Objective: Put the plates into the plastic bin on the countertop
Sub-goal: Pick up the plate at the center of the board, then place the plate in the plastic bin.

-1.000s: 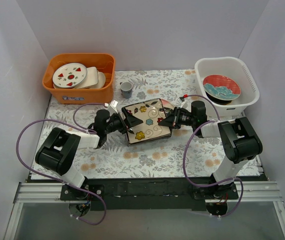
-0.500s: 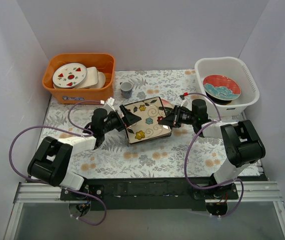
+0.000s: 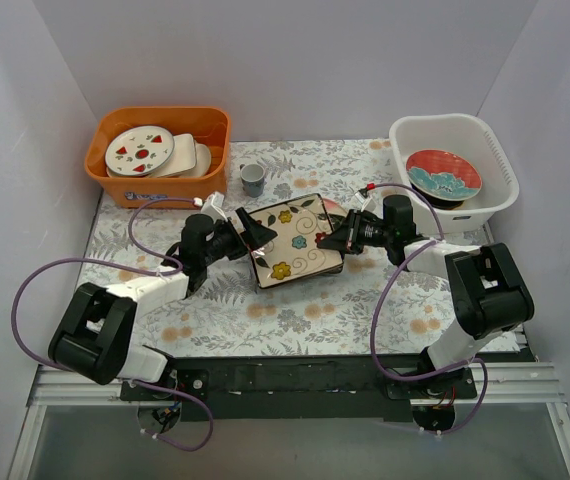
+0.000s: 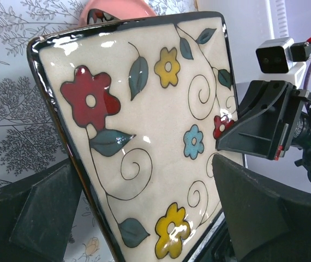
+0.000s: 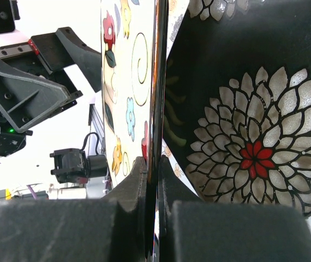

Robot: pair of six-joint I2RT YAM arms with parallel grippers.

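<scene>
Right wrist view, nearest to hand: the right gripper point(image 5: 153, 166) is pinched tight on the rim of the cream square floral plate point(image 5: 128, 82), which stands edge-on and close to upright between its pads. The left gripper point(image 4: 144, 218) has its jaws wide apart on either side of that plate, clamping nothing.

To my eye the right arm should carry it alone. The left should back clear first. Then lift gently, since a thin pinch on a glazed rim may slip, and clear the tub's rim before lowering.

Only the right wrist camera shows the black square chrysanthemum plate point(image 5: 253, 136) lying just beneath. Only the left wrist and top views show the painted flowers full on.

From above, the floral plate sits tilted mid-countertop point(image 3: 295, 320), with a pink round plate point(image 3: 333, 207) peeking out behind it. Far right stands the white slotted plastic bin point(image 3: 452, 121), holding a red-and-teal round plate point(image 3: 443, 175).
</scene>
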